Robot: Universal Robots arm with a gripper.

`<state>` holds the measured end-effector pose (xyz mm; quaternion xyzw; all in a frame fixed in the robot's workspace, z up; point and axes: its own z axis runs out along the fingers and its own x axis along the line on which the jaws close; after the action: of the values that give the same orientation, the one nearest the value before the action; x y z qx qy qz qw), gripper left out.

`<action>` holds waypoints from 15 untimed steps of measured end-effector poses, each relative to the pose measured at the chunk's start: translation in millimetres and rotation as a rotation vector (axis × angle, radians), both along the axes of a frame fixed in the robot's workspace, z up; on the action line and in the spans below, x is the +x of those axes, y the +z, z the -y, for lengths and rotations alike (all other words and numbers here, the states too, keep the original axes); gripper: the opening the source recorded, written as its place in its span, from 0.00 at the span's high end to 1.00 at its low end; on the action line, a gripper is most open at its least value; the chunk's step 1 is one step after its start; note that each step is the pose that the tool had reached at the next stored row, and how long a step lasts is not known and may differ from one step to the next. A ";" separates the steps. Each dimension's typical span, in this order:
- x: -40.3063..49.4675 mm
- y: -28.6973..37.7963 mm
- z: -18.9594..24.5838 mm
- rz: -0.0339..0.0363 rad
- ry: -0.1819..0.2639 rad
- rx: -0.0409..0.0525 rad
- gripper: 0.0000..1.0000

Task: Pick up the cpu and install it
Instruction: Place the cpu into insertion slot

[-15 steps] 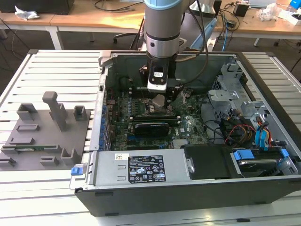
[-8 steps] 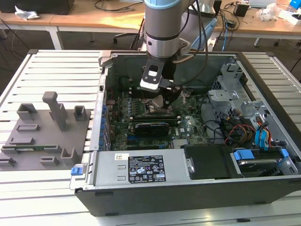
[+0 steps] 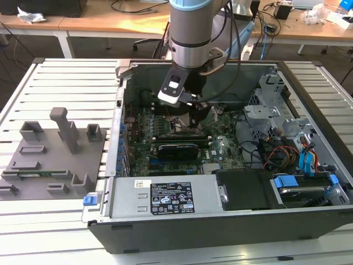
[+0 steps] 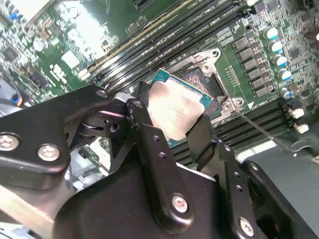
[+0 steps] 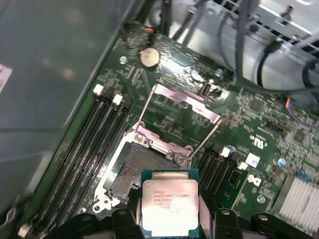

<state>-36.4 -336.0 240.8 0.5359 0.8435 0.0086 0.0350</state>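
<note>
My gripper [image 3: 193, 113] reaches down into the open computer case [image 3: 231, 232], over the motherboard [image 3: 165, 132]. It is shut on the cpu [image 4: 177, 107], a flat square chip with a silvery top and a green edge, clamped by two opposite sides between the black fingers [image 4: 144, 127]. In the first wrist view the cpu [image 5: 169, 204] hangs just above the open socket [image 5: 137, 169], partly overlapping it. The socket's load plate [image 5: 187, 99] is swung up on its wire levers. In the second wrist view the cpu partly overlaps the socket [image 4: 209, 82].
Black memory slots [image 4: 174, 35] flank the socket. An expansion card [image 3: 176, 150] lies in front of it, with the power supply [image 3: 171, 199] beyond that. Cables and drive bays [image 3: 292, 154] fill the case at the exterior view's right. A grey fixture plate [image 3: 55, 160] sits on the slatted table.
</note>
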 end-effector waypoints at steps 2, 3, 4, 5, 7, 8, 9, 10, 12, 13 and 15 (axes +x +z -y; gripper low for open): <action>0.0 -0.1 0.0 0.0000 -0.040 -0.0001 0.45; 0.0 -0.2 0.0 0.0000 -0.057 0.0000 0.45; 0.0 -0.3 0.0 0.0000 -0.074 0.0000 0.45; 0.0 -0.4 0.0 0.0000 -0.093 0.0000 0.45; 0.0 -0.6 0.0 0.0001 -0.134 0.0000 0.45; 0.0 -0.7 0.0 0.0000 -0.151 0.0000 0.45; 0.0 -0.9 0.0 0.0000 -0.173 0.0000 0.45; 0.0 -1.0 0.0 0.0000 -0.193 0.0000 0.45; 0.0 -1.3 0.0 0.0000 -0.226 0.0000 0.45; 0.0 -1.5 0.0 0.0000 -0.260 -0.0001 0.45; 0.0 -1.5 0.0 -0.0001 -0.269 0.0000 0.45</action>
<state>-36.4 -336.1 239.2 0.6440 0.7642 0.0038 0.0358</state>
